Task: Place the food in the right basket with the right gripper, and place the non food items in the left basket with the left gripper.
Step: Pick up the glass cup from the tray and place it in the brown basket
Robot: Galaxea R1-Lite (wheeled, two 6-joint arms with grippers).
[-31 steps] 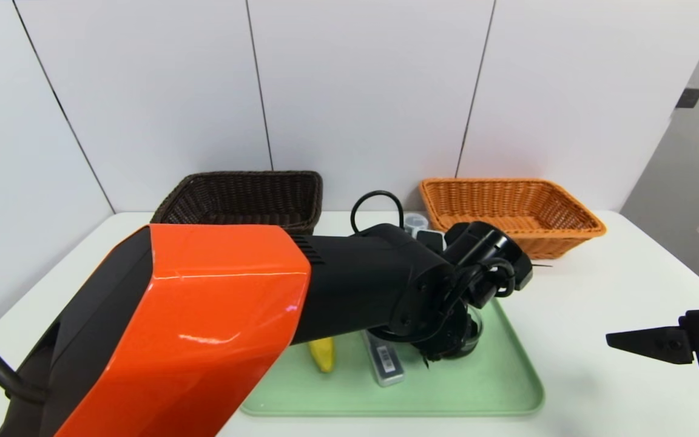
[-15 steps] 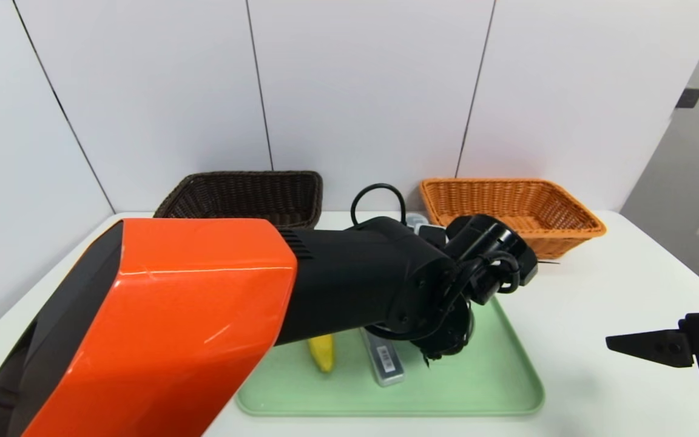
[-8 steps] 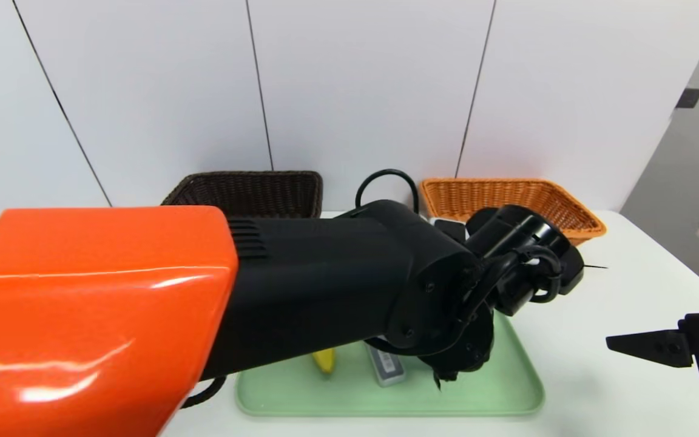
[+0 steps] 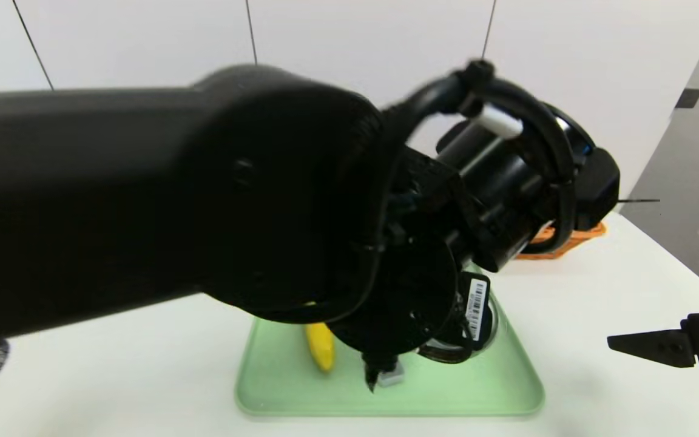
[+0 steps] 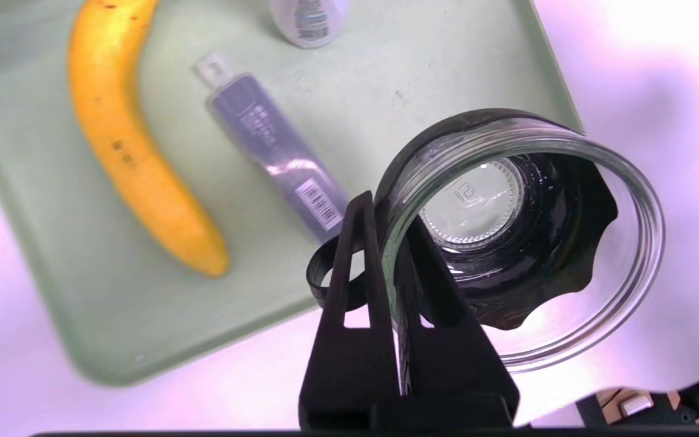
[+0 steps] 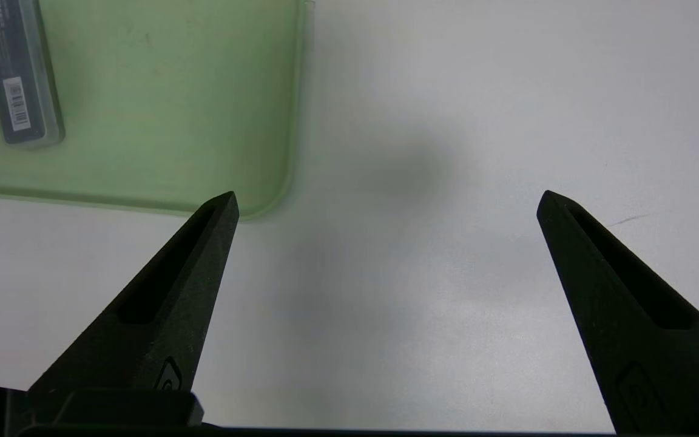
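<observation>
Left tool [image 5: 384, 206] has risen above tray [image 5: 101, 358], gripping cup [image 5: 525, 255]; case [image 5: 280, 158] barcoded.

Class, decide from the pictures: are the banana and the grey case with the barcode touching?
Apart. The left wrist view shows bare green tray between the banana and the grey case.

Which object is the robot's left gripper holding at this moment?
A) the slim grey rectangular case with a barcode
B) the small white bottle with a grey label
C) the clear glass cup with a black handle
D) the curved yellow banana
C: the left gripper is closed on the wall of the clear glass cup with a black handle, above the green plastic tray.
</observation>
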